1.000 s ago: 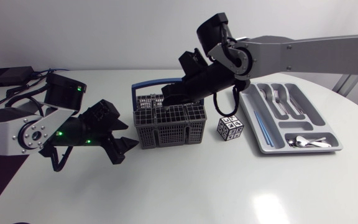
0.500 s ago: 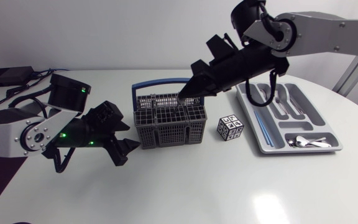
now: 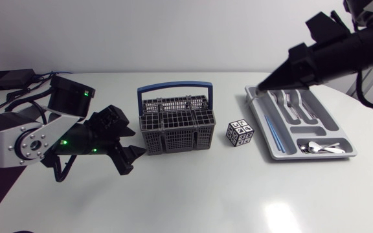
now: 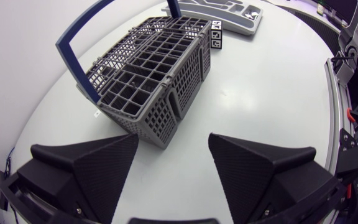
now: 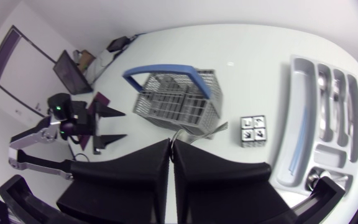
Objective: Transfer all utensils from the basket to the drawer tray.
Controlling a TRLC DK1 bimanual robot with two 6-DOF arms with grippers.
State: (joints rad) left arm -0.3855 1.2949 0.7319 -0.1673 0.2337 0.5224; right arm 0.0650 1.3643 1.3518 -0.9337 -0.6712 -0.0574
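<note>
A thin silvery utensil [image 5: 197, 132], of a kind we cannot make out, sits pinched between the nearly closed fingers of our right gripper [image 3: 262, 85]. It hangs in the air over the tray's [image 3: 322, 113] far corner, on the side nearest the basket [image 3: 177, 133]. Forks [image 3: 289, 100] and spoons [image 3: 319, 147] lie in tray compartments. A cube [image 3: 239, 134] stands between basket and tray. Our left gripper [image 3: 127, 147] is spread wide just beside the basket, apart from it.

White round-edged table [image 3: 193, 194], glossy top, soft glare patch [image 3: 283, 210] on its near side. Plain pale wall [image 3: 141, 32] behind it. Lighting is even and diffuse, shadows on the tabletop faint.
</note>
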